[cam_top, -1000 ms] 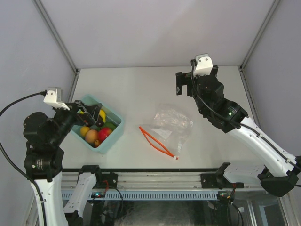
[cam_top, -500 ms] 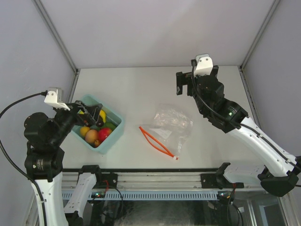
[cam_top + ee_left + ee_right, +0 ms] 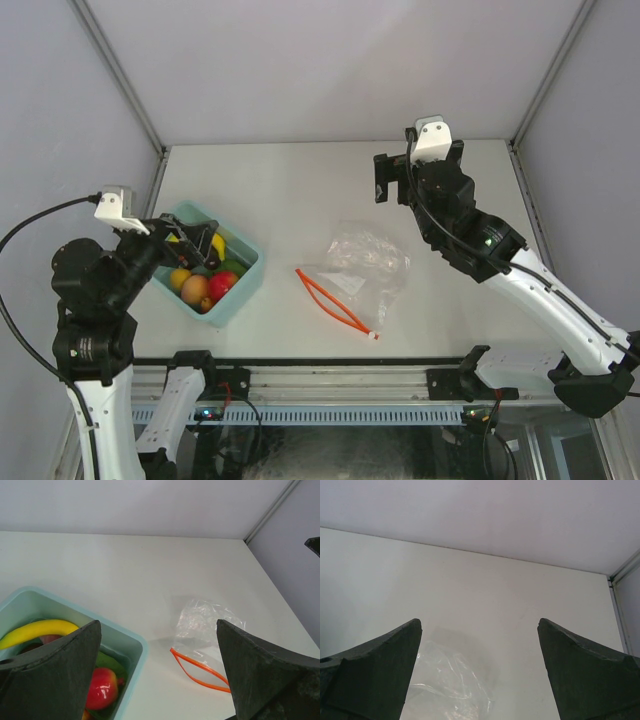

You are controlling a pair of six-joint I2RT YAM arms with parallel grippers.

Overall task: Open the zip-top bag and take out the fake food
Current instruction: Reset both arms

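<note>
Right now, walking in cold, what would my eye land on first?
Probably the light blue bin at the left of the table, packed with bright fake food, including a yellow banana and a red apple. Next comes the clear zip-top bag mid-table, its red-orange zip strip parted, apparently empty. The left gripper is open over the bin, and the right gripper is open above the far side.

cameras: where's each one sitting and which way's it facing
top external: above and behind, looking down; left arm and right arm show.
left wrist: on the left arm, past its open fingers toward the light blue bin and zip-top bag.
right wrist: on the right arm, open fingers, facing the back wall.
All three share the zip-top bag.
</note>
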